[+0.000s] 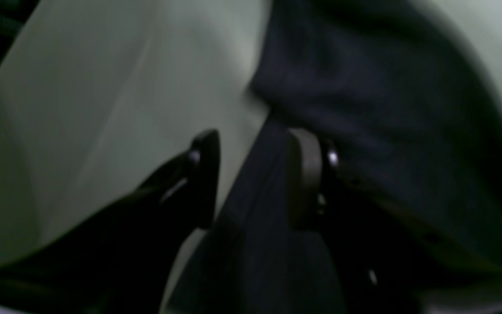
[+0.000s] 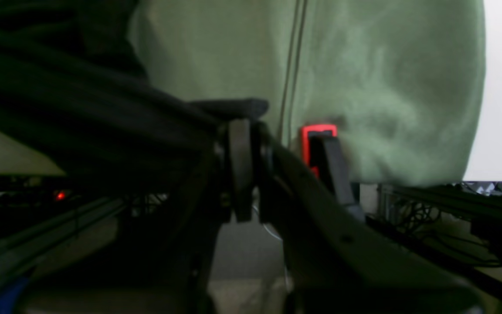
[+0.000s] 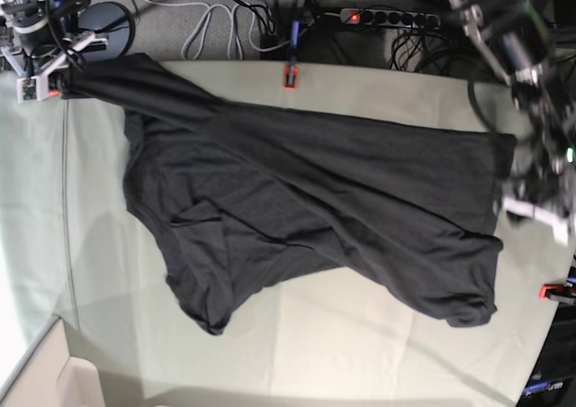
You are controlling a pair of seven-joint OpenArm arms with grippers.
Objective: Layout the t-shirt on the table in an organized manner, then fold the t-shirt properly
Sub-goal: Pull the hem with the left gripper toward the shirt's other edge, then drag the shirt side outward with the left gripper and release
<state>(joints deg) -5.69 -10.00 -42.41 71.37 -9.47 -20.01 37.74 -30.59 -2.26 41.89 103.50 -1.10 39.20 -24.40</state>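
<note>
Left wrist view is showing the left gripper (image 1: 255,179) low over the table (image 1: 103,109), its two dark jaws standing apart with a strip of the t-shirt (image 1: 364,87) running between them, the right-hand jaw above the cloth and the other apart from it; whether the fabric is really held I cannot tell. Right wrist view is showing the right gripper (image 2: 243,131) pinched tight on a bunched fold of the shirt, a red clamp (image 2: 316,139) sitting just behind it on the table edge. Base view is showing the dark shirt (image 3: 297,200) lying spread and creased across the green table (image 3: 360,353), one corner stretching up to the right gripper (image 3: 56,81) at the far left corner, the opposite edge reaching the left gripper (image 3: 511,186).
</note>
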